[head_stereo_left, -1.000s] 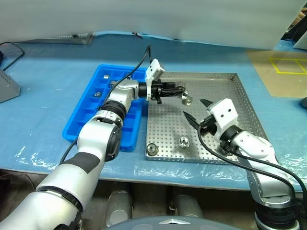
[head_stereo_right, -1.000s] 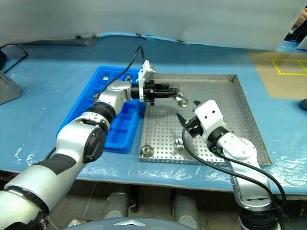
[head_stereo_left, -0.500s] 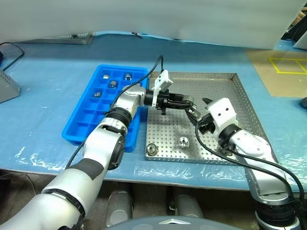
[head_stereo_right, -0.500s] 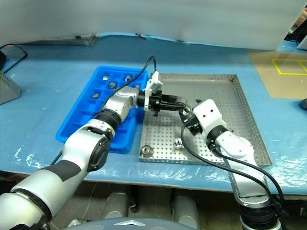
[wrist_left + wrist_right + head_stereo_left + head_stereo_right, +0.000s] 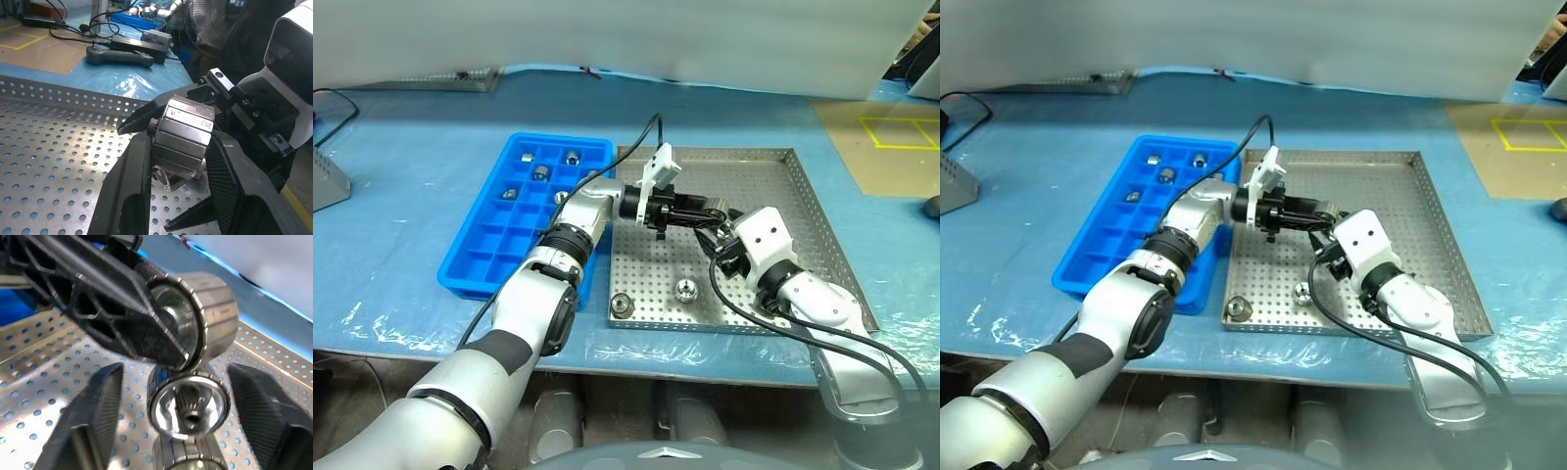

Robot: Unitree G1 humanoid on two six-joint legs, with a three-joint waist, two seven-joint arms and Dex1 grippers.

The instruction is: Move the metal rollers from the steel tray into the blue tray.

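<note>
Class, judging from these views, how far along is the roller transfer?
Done: several rollers sit in the blue tray. In hand: the left gripper grips one roller over the steel tray, right gripper beside it. Left: two loose rollers near the tray's front.

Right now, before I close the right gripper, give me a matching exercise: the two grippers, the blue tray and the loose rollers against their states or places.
Things:
1. left gripper
2. right gripper
3. blue tray
4. two loose rollers

States or places:
A. lying near the steel tray's front edge
B. open
C. shut on a roller
D. carrying parts in its far compartments

Pairs: 1-C, 2-B, 3-D, 4-A
</note>
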